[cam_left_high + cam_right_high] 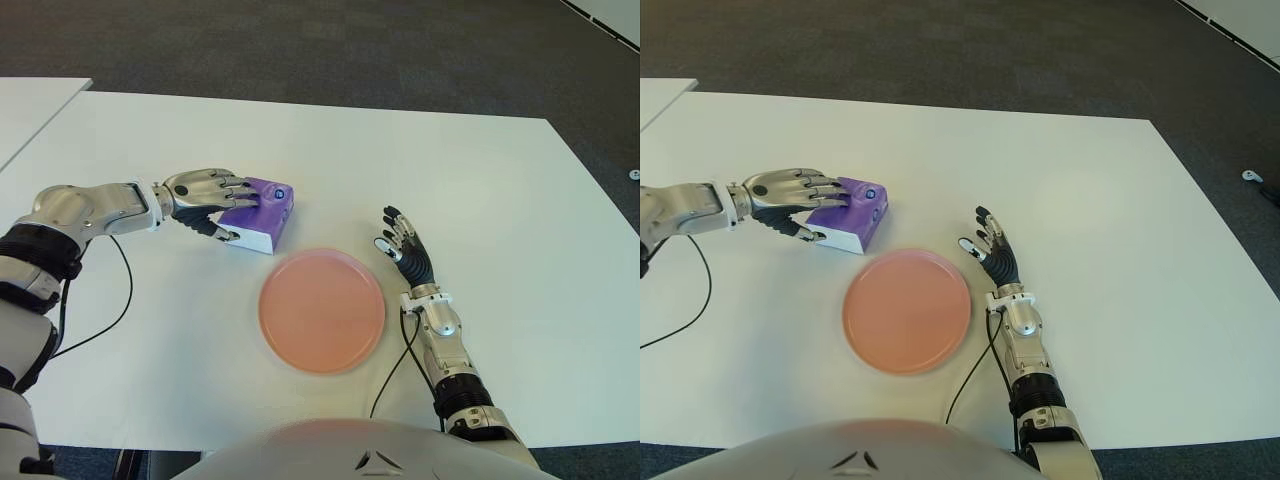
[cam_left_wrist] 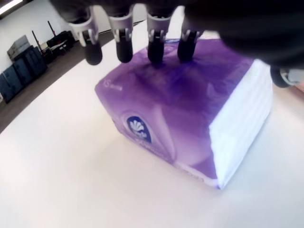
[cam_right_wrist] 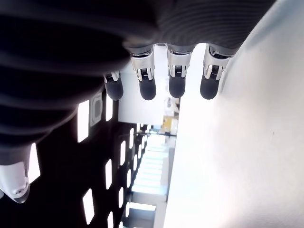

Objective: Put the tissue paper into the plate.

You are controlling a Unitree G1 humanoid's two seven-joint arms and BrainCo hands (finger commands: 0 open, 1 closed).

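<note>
Left robot hand [image 1: 208, 194] open over purple tissue pack [image 1: 262, 213] beside pink plate [image 1: 322, 310]; right robot hand [image 1: 404, 245] open-fingered.

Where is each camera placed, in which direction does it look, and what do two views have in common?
Left eye view: on the head, looking down at the white table; shows both arms, left hand over the tissue pack, right hand beside the pink plate.
Right eye view: same, shifted slightly.
Left wrist view: on the left wrist, looking past its fingertips at the tissue pack.
Right wrist view: on the right wrist; its fingers, table, room.
Shared: both eye views and the left wrist view show the pack.
</note>
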